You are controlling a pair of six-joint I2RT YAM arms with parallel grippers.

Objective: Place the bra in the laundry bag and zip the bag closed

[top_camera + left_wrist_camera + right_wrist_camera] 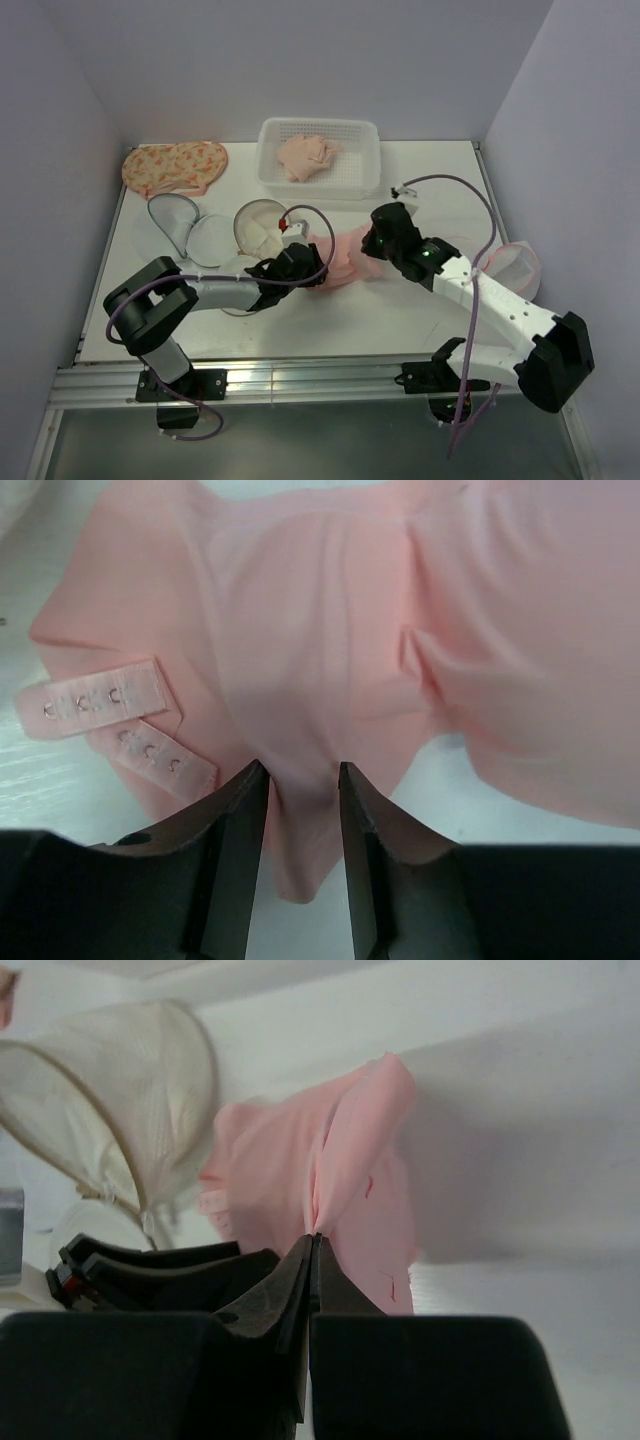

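Top external view, left to right. Floral fabric piece (175, 165) lies at the far left corner of the table (350, 320). Two grey-rimmed mesh bags (190, 232) lie just in front of it.

Next comes the laundry bag (258, 222) with its tan rim, near the table's middle and gaping open. It sits just left of the bra (345, 255).

Left gripper (305, 262) reaches in from the left to the bra's near left edge. Left wrist view: the left gripper (298, 775) has a fold of pink bra (320, 630) filling the gap between its fingers — not yet closed on the fold. Hook-and-eye tabs (95, 698) lie flat to the left.

White basket (270, 165) stands at the far edge, with a peach cloth (305, 157) inside.

Right gripper (372, 245) meets the bra's right side. Right wrist view: the right gripper (313, 1245) is pressed together on a pinch of bra (300, 1160), and the cloth rises in a peak above the fingertips. The laundry bag (120, 1080) shows beyond, upper left.

Far right — a pink-edged mesh bag (515, 262) lies partly under the right arm.
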